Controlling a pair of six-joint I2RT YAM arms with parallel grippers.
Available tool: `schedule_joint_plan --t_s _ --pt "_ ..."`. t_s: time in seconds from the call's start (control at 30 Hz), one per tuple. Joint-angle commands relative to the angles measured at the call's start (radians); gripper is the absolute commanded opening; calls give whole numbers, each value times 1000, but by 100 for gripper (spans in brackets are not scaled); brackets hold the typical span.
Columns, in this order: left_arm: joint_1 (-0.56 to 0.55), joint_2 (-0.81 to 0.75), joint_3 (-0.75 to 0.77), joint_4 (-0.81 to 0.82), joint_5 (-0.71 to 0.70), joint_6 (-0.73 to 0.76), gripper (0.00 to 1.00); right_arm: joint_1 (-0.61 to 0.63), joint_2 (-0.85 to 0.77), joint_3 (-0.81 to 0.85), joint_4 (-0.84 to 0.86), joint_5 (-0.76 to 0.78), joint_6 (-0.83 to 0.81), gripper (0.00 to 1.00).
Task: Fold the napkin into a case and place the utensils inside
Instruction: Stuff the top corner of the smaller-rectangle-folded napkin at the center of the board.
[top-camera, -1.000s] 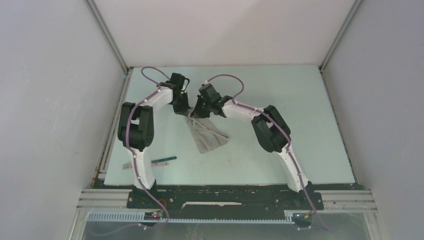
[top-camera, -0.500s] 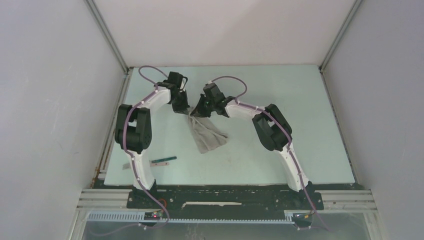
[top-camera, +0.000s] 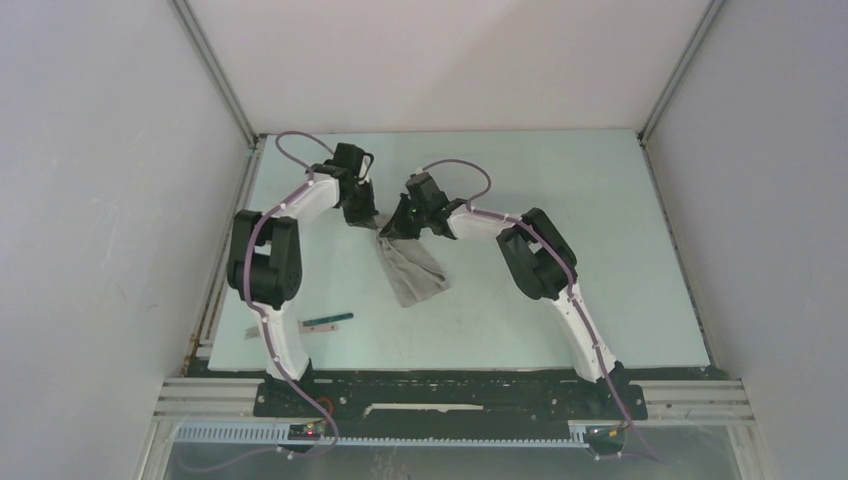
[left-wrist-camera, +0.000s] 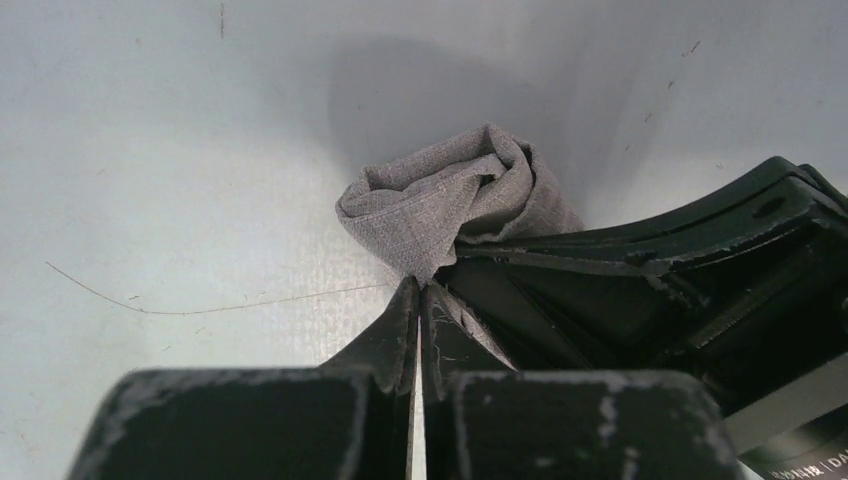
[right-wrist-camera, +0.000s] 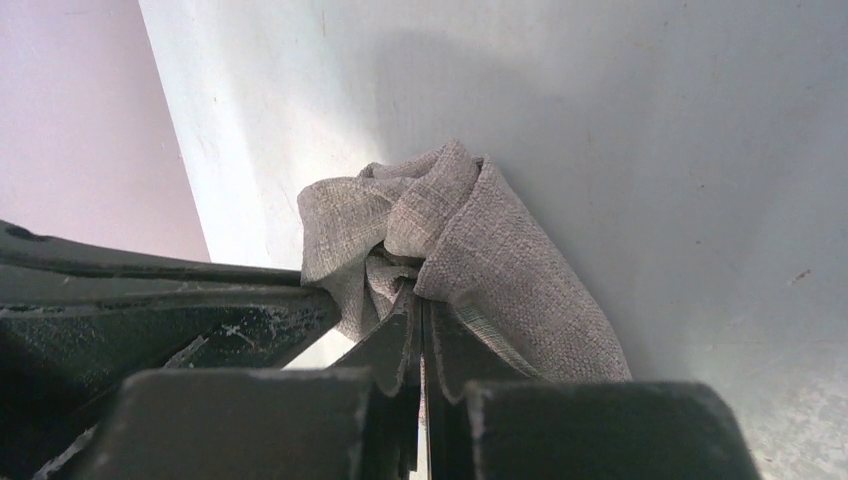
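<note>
- While both my arms reach toward the far middle of the pale, flat table top (top-camera: 600, 220), my left pincer (left-wrist-camera: 418, 285) is clamped together on the plain light grey square napkin of soft cloth (top-camera: 415, 272), a corner of the fabric nipped between its two black tips
- My right pincer (right-wrist-camera: 420, 300) is pressed tight on the same napkin, biting into a bunched fold just beside the left one's hold
- From above, the two pincers stand close together, each tilted in toward the other, their tips almost meeting over the cloth
- Between them the napkin is gathered into a crumpled knot of creases
- From that knot the rest of the cloth trails toward the near edge as a rumpled, narrow strip lying on the table and slanting to my right
- The slim utensil with the thin dark green handle (top-camera: 328, 323) lies flat on the table near my left arm's lower link, well apart from the napkin
</note>
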Motion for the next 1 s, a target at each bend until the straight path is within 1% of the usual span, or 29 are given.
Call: schedule_joint_plan --t_s 0.0,0.17,0.23,0.33,0.4,0.47,0.53,0.57,0.67,0.7,0.8,0.87,0.97 --pt "4 -70 -5 -23 41 8 0 17 29 17 44 70 8 0" --pt "7 -71 -32 -33 41 0 0 30 35 12 129 89 37 0" --pt "10 -65 -33 -41 51 -2 0 26 28 -29 230 79 52 1" --pt "15 -72 -42 -39 57 -11 0 3 37 -82 472 32 62 1" --pt "17 -80 -48 -40 42 -8 0 -3 24 -101 548 10 42 2" --pt "27 -91 -52 -41 23 -4 0 3 22 -88 528 3 10 9" --pt "43 -93 -58 -32 18 -8 0 3 42 -71 525 -38 10 12" --pt "52 -85 -54 -32 39 -9 0 -2 46 -86 556 -63 21 14" --pt "69 -79 -50 -31 55 -14 0 -7 38 -114 562 -128 47 27" --pt "72 -80 -47 -30 53 -12 0 -8 32 -116 546 -145 50 29" --pt "79 -80 -40 -30 57 -13 0 -6 -19 -159 474 -141 19 42" --pt "81 -83 -40 -29 56 -13 0 -6 -44 -160 374 -138 -10 44" --pt "80 -83 -44 -25 62 -13 0 -9 -74 -190 347 -137 -29 45"
